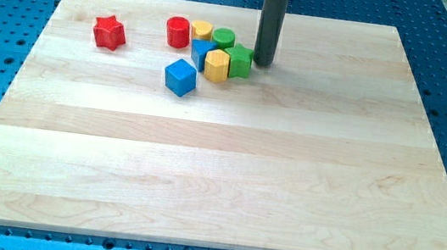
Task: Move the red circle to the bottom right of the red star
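The red circle (178, 31) stands at the left end of a cluster of blocks near the view's top. The red star (109, 32) lies apart to the cluster's left, about one block-width of bare wood away. My tip (263, 63) rests on the board at the cluster's right end, touching or almost touching the green star-shaped block (239, 61). The rod rises straight up from there. The whole cluster lies between my tip and the red circle.
The cluster also holds a yellow cylinder (202, 30), a green cylinder (223, 39), a blue block (201, 53) and a yellow hexagon (216, 65). A blue cube (181, 77) sits just below it. The wooden board (217, 175) lies on a blue perforated table.
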Robot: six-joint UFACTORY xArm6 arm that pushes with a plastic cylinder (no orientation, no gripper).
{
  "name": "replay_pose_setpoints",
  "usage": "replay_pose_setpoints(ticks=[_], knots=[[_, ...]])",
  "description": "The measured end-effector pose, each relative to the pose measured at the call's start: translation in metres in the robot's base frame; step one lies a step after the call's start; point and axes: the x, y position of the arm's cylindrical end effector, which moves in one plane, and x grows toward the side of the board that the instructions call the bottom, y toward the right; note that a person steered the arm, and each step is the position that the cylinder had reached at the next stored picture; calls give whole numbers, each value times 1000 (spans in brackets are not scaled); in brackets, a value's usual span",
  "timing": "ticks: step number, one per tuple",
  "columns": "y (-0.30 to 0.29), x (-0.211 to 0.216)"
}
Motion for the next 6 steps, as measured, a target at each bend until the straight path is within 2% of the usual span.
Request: replay_pose_setpoints(ticks=[1,2,4,5,6], knots=[[-11,-51],[-61,-55],[-133,-11],[-165,-27],[-194,-12]])
